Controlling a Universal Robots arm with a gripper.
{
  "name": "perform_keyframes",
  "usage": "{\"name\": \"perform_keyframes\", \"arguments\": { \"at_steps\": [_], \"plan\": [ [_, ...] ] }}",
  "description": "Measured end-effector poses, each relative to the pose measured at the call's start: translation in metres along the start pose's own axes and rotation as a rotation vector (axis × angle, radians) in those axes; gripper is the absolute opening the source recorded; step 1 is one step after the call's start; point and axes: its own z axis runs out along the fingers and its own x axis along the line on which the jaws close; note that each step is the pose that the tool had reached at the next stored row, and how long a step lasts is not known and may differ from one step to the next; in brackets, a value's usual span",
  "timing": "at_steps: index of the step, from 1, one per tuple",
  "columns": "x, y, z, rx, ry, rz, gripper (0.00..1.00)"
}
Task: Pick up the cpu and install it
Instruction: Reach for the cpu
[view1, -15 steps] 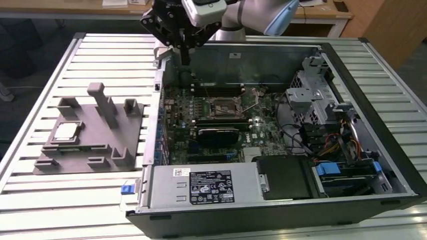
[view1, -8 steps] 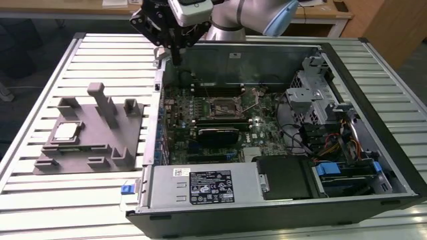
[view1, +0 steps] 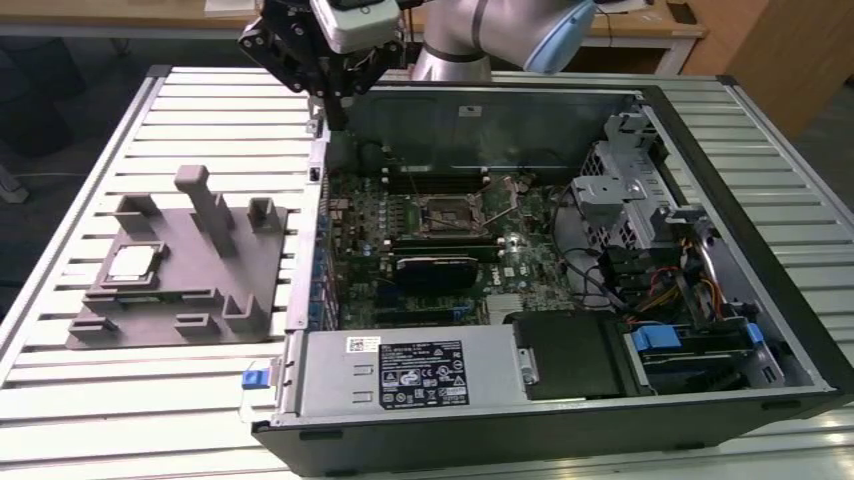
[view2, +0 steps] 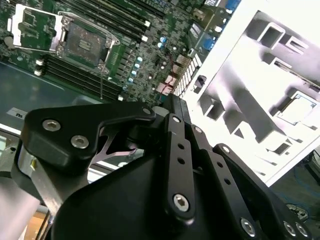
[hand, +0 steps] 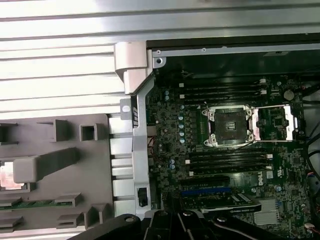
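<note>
The gripper (view2: 173, 101), its black linkage nearest the lens, looks pressed together and empty above the computer case (view1: 534, 440); the cpu (view1: 130, 262) lies flat in the grey fixture (view1: 214, 225), well apart; likely light, stiff, slick-topped and delicate underneath; best pinched by opposite rims.

Silvery cpu (view1: 131, 263), grey fixture (view1: 200, 300), green motherboard (view1: 527, 262); black tool (view1: 331, 105), pale ribbed table (view1: 80, 390)
</note>
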Motion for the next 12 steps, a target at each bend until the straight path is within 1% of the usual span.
{"name": "perform_keyframes", "arguments": {
  "at_steps": [12],
  "plan": [
    [0.0215,-0.0015,0.0012,-0.0001,-0.0001,0.002,0.11]
  ]
}}
